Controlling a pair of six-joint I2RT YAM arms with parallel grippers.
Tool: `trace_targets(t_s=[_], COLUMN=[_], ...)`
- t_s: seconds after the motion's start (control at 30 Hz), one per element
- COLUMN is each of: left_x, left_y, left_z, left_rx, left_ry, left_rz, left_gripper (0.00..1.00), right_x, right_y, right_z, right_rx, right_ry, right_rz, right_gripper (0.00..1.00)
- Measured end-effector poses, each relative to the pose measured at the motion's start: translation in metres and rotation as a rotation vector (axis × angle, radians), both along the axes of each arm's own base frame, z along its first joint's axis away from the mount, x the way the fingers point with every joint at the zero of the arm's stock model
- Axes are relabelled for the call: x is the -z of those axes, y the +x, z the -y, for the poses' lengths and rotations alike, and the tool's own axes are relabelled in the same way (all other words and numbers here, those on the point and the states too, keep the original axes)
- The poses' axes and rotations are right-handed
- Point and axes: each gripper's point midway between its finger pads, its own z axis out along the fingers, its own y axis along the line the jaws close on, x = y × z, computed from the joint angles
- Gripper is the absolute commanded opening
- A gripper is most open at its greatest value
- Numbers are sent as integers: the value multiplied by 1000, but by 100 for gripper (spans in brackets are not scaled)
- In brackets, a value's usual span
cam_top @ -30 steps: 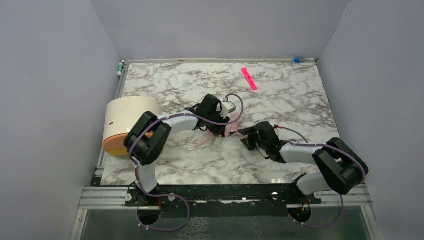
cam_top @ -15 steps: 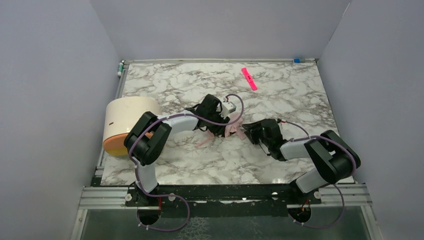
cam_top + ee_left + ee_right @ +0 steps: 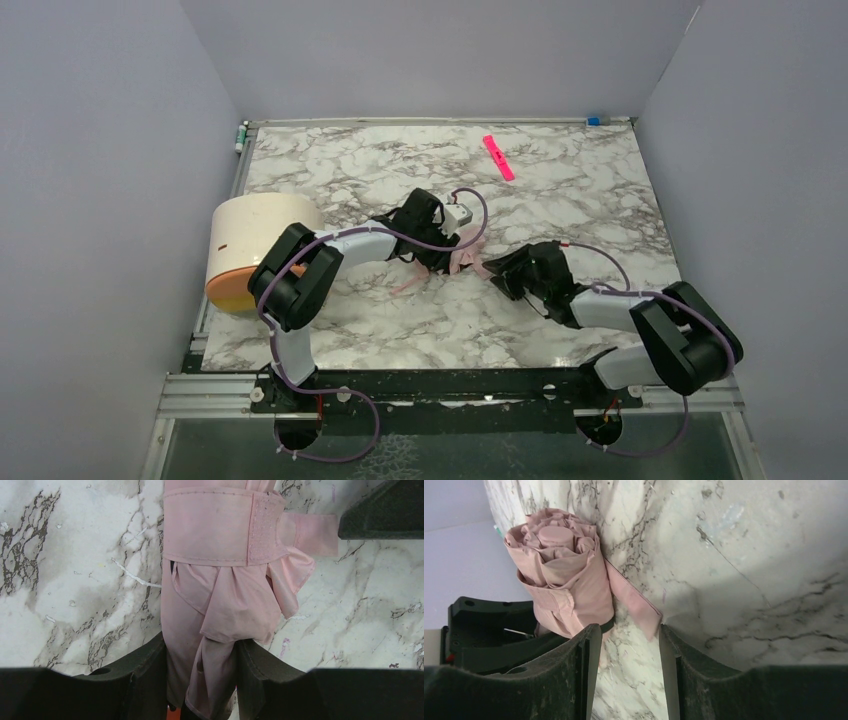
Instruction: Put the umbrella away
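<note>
The umbrella [image 3: 462, 258] is a folded pale pink bundle lying on the marble table [image 3: 380, 170] at its middle. My left gripper [image 3: 445, 250] is shut on it; in the left wrist view both fingers press the pink fabric [image 3: 220, 595] below the wrapped strap [image 3: 215, 527]. My right gripper [image 3: 497, 268] stands open just right of the umbrella. In the right wrist view the rolled end [image 3: 564, 575] lies beyond the left finger, and the loose strap tail [image 3: 634, 602] reaches to the gap between the right gripper's [image 3: 629, 635] fingers, with only marble between them.
A cream cylinder with an orange end [image 3: 255, 245] lies at the table's left edge beside the left arm. A bright pink strip [image 3: 498, 157] lies at the back right. Grey walls close in the left, back and right sides.
The right arm swung in towards the umbrella and then back out a little, its gripper staying near the strap tail. The left arm and the umbrella have not moved.
</note>
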Motion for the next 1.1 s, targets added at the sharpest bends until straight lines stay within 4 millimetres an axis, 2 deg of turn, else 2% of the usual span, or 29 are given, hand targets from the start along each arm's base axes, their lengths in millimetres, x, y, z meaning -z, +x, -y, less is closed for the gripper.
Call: trace_targets(t_s=[0.2, 0.4, 0.7, 1.1], left_x=[0, 0, 0, 0], left_y=[0, 0, 0, 0], left_z=[0, 0, 0, 0], left_rx=[1, 3, 3, 4], left_ry=[1, 2, 2, 4], left_rz=[1, 2, 2, 4], left_gripper=[0, 0, 0, 0], right_x=[1, 3, 2, 0], right_y=[-14, -15, 1, 20], right_z=[0, -5, -15, -18], right_rx=[-30, -31, -18, -10], right_ry=[10, 45, 79, 72], right_rz=[-30, -55, -56, 27], right_gripper=[53, 53, 53, 54])
